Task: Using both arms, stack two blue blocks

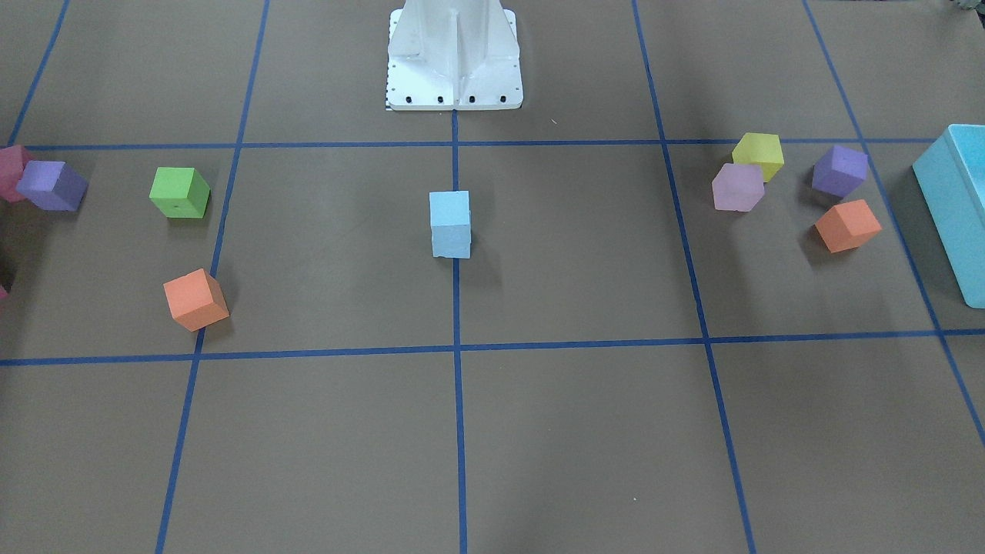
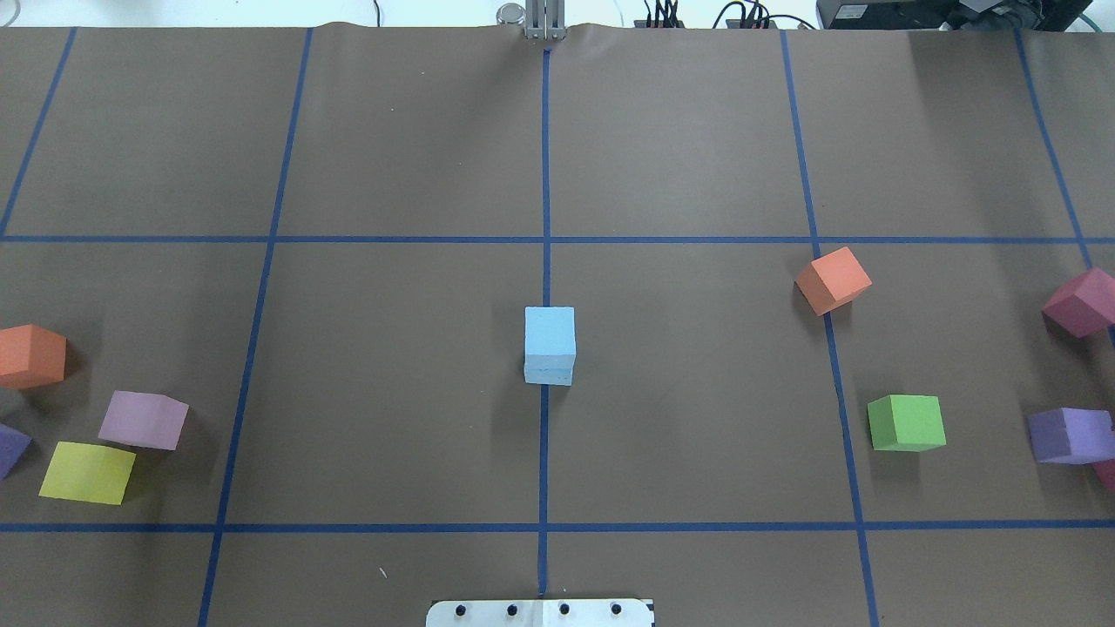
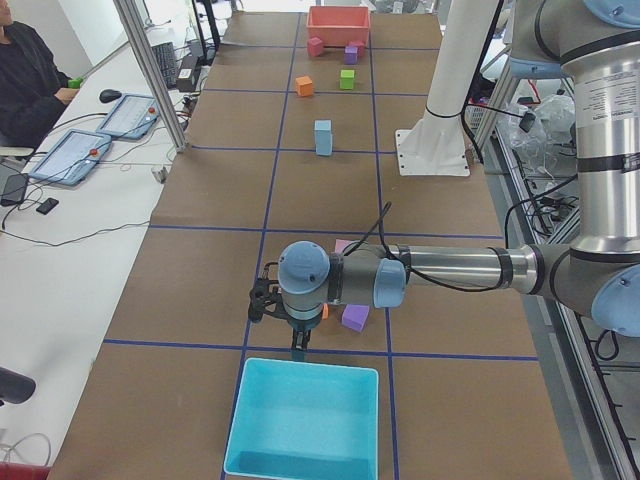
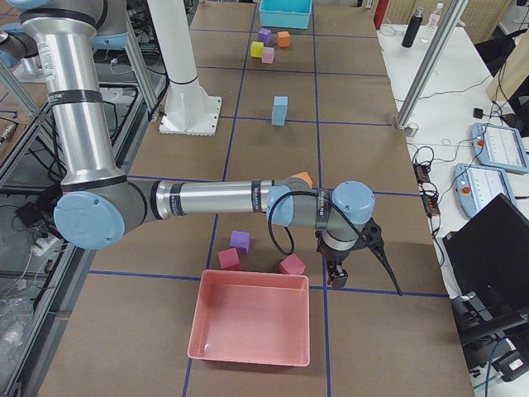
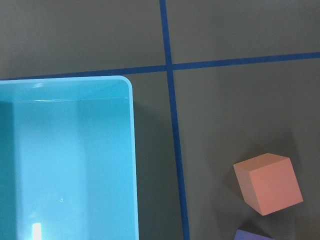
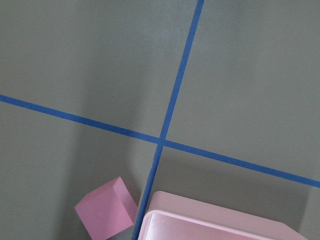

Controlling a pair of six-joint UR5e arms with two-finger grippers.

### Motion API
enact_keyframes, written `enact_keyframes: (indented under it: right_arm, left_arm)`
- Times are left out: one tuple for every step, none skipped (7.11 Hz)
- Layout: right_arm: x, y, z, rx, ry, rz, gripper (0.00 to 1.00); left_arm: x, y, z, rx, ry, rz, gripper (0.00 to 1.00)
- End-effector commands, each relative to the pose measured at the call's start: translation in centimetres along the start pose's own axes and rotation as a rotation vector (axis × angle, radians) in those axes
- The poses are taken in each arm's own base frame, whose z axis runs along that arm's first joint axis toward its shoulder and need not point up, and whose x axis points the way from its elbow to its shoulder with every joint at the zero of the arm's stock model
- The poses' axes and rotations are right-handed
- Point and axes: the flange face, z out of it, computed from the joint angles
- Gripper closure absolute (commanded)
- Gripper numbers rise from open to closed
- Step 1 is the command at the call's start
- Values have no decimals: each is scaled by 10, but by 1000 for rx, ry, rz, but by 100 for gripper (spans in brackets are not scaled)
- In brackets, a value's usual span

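Observation:
Two pale sky-blue blocks stand stacked on the table's centre line, the upper one (image 1: 449,208) on the lower one (image 1: 451,242). The stack also shows in the overhead view (image 2: 550,342), the left side view (image 3: 323,137) and the right side view (image 4: 280,110). No arm touches it. My left gripper (image 3: 298,348) hangs near the turquoise bin (image 3: 305,420), far from the stack. My right gripper (image 4: 337,277) hangs near the pink bin (image 4: 252,327), also far from it. I cannot tell whether either gripper is open or shut.
Loose cubes lie on both sides: green (image 2: 906,422), orange (image 2: 833,279), purple (image 2: 1064,434) and magenta (image 2: 1080,301) on my right; orange (image 2: 31,355), lilac (image 2: 143,420) and yellow (image 2: 87,472) on my left. The white base (image 1: 454,54) stands behind the stack.

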Motion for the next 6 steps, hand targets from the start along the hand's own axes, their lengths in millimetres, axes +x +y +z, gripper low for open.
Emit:
enact_keyframes:
  right_arm:
    - [2, -3, -2, -4, 29, 38, 0]
    - [2, -2, 0, -9, 28, 41, 0]
    - [3, 0, 2, -15, 25, 49, 0]
    - [7, 3, 7, -23, 21, 57, 0]
    - [7, 4, 8, -24, 17, 59, 0]
    - [7, 5, 8, -25, 16, 60, 0]
  left_arm:
    - [-3, 7, 2, -8, -1, -10, 2]
    - [-2, 7, 1, -7, -1, -9, 2]
    - [-2, 7, 1, -7, -1, -9, 2]
    - [-2, 7, 1, -7, -1, -9, 2]
    - [-2, 7, 1, -6, -2, -7, 2]
    - [-1, 7, 1, -4, -2, -5, 2]
